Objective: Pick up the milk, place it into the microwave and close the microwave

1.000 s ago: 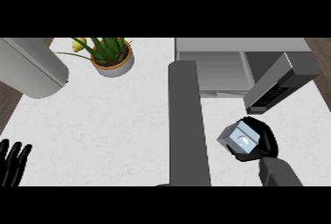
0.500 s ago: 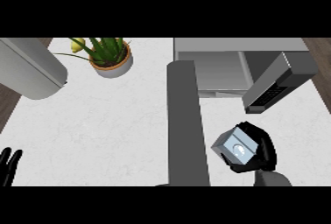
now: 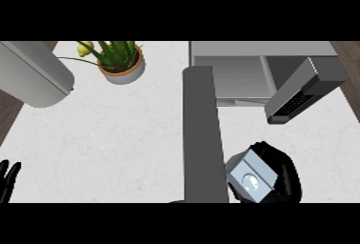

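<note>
The milk carton [image 3: 251, 177], pale blue-grey with a round cap on its top, is at the lower right. My right hand [image 3: 283, 172] is curled round its right side and holds it above the counter [image 3: 112, 138]. The microwave [image 3: 243, 76] stands at the upper right with its cavity facing me. Its door [image 3: 205, 138] swings out toward me as a long dark grey slab just left of the carton. My left hand [image 3: 8, 176] shows only as upright fingers at the lower left edge, resting open.
A potted plant [image 3: 119, 59] with a yellow bud stands at the back of the counter. A large grey rounded appliance [image 3: 32, 74] lies at the upper left. The microwave's keypad panel [image 3: 306, 90] juts out at the right.
My right hand has carried the milk carton down and to the left, closer to the open door. My left hand has sunk lower at the left edge.
</note>
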Robot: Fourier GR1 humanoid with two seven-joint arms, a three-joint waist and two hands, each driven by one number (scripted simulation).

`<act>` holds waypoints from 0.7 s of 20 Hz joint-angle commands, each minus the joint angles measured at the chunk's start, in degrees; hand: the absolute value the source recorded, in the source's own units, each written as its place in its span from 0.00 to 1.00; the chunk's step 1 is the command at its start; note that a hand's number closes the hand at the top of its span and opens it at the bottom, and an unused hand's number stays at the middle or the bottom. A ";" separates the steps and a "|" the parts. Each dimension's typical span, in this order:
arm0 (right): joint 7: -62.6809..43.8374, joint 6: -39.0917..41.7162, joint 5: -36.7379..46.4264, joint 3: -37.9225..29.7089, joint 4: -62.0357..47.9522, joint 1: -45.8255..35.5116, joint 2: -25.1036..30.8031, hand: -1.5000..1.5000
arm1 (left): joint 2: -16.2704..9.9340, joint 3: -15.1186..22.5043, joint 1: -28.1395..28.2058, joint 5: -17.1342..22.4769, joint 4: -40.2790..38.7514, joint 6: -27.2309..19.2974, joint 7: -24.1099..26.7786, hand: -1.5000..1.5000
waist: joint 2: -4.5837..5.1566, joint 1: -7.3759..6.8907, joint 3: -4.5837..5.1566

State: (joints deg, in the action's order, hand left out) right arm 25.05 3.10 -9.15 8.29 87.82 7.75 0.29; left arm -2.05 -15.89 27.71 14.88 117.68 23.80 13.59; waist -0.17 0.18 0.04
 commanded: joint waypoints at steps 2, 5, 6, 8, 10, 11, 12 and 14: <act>-6.77 -8.59 -0.74 4.41 5.08 -2.69 -0.28 1.00 | 0.86 -2.04 5.01 1.50 0.00 5.14 4.47 0.00 | 0.07 -0.61 -0.03; -6.17 -14.68 1.04 8.68 6.80 -3.11 -0.28 1.00 | 1.69 -2.02 0.68 -0.13 0.85 0.78 -0.18 0.00 | 0.11 -0.41 -0.04; -9.39 -14.92 1.18 8.37 7.44 -5.89 -0.27 1.00 | 1.95 -1.20 2.54 -1.43 -1.90 2.90 4.19 0.00 | 0.11 -0.53 -0.03; -5.17 -16.40 1.04 7.11 -0.87 -11.32 -0.24 1.00 | -0.92 -5.64 2.64 3.87 -1.80 5.44 1.89 0.00 | 0.17 -0.76 -0.05; -2.77 -16.67 0.54 4.22 -3.60 -13.43 -0.20 1.00 | -1.89 -6.84 -1.24 4.38 -4.09 3.77 0.37 0.00 | 0.22 -0.63 -0.05; -6.00 -19.35 1.70 6.04 -1.64 -14.56 -0.18 1.00 | -3.47 -8.03 -1.55 4.66 -4.78 5.07 0.64 0.00 | 0.19 -0.62 -0.04; -8.30 -23.62 2.36 6.99 -3.99 -18.07 -0.17 1.00 | -2.09 -6.82 0.24 5.03 -3.04 4.96 -0.04 0.00 | 0.22 -0.99 -0.04; -9.54 -27.28 5.28 7.96 -2.42 -17.45 -0.12 1.00 | -4.20 -9.20 -2.83 4.43 -6.35 4.65 1.07 0.00 | 0.19 -0.62 -0.01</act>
State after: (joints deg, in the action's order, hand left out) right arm 18.87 -14.12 -6.77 13.95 86.76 -4.36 3.85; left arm -3.99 -22.34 27.48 18.29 114.58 27.94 14.44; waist -0.11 0.29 -0.28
